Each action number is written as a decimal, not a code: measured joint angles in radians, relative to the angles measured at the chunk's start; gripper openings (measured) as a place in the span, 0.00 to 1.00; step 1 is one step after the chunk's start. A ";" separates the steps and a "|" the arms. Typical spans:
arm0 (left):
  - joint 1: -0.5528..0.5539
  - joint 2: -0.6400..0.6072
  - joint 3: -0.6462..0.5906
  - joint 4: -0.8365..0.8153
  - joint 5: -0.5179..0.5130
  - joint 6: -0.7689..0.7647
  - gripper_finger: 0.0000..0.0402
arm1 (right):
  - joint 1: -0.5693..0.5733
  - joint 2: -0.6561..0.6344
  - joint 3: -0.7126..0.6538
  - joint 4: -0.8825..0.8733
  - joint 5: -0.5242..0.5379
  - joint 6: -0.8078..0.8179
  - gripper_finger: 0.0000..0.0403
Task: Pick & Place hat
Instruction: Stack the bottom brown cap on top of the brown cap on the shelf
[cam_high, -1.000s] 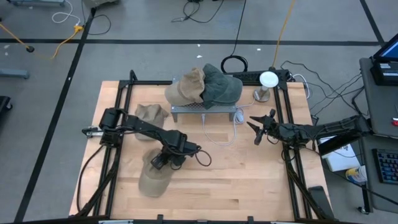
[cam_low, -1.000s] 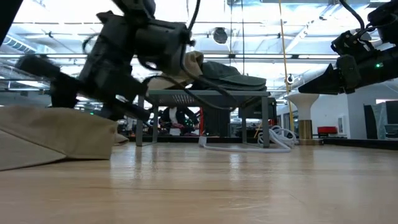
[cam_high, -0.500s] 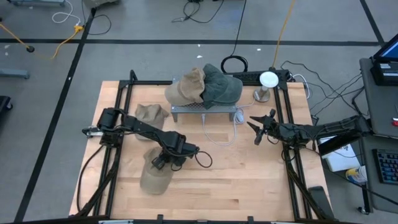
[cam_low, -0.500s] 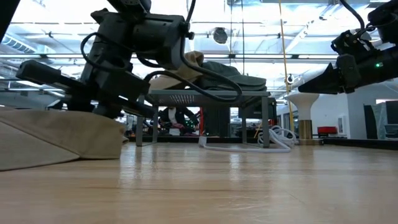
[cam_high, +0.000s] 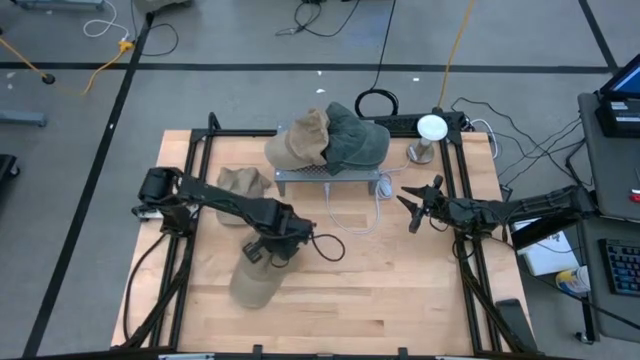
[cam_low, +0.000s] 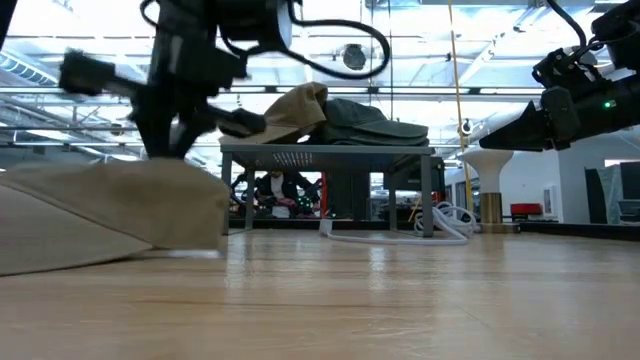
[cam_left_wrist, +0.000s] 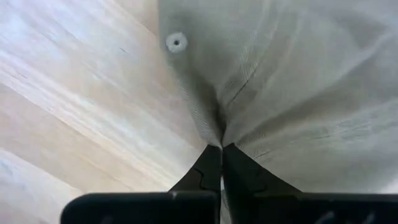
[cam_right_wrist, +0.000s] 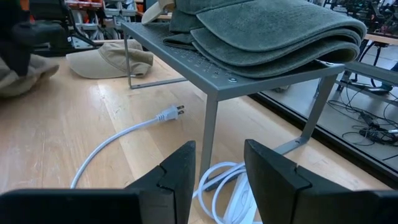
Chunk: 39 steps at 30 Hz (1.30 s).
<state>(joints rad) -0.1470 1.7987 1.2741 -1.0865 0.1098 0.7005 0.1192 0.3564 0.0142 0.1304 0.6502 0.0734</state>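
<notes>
A tan hat (cam_high: 252, 285) lies on the wooden table near its front left, also seen in the low view (cam_low: 100, 210). My left gripper (cam_high: 259, 250) stands over the hat's far part, shut on its cloth (cam_left_wrist: 221, 149). A second tan hat (cam_high: 243, 182) lies flat on the table by the left rail. A tan hat (cam_high: 298, 140) and a green hat (cam_high: 357, 140) rest on a grey metal rack (cam_high: 330, 178) at the back. My right gripper (cam_high: 412, 206) hovers open at the table's right, facing the rack's leg (cam_right_wrist: 210, 124). My left gripper pinches a raised fold of the hat's crown cloth (cam_left_wrist: 219, 127) between its two fingertips, near an eyelet (cam_left_wrist: 176, 42). The fingers come from above, pointing down. The cloth puckers up into the fingertips, while the hat's lower edge (cam_low: 120, 245) stays on the table.
A white cable (cam_high: 352, 216) with a plug (cam_right_wrist: 174, 112) loops on the table in front of the rack. A white round-headed stand (cam_high: 431, 128) is at the back right. Black rails (cam_high: 185, 250) run along both sides. Bare wood lies at the middle and front right.
My left gripper has shut on the hat's crown and has tipped from a slant to pointing down. The crown cloth has been drawn up under it, and the hat's near-right edge has slid a little toward the table's right.
</notes>
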 joint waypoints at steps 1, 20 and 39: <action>0.004 -0.011 0.010 -0.018 0.001 0.005 0.01 | 0.000 0.000 0.000 0.001 0.000 0.000 0.32; 0.032 -0.172 0.294 -0.477 -0.075 0.163 0.00 | 0.000 0.000 0.000 0.000 0.000 0.000 0.32; 0.105 -0.359 0.442 -0.484 -0.282 0.307 0.00 | 0.000 0.000 0.000 0.000 0.000 0.000 0.32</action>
<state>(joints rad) -0.0416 1.4396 1.7162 -1.5705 -0.1726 1.0076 0.1192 0.3563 0.0141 0.1307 0.6502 0.0734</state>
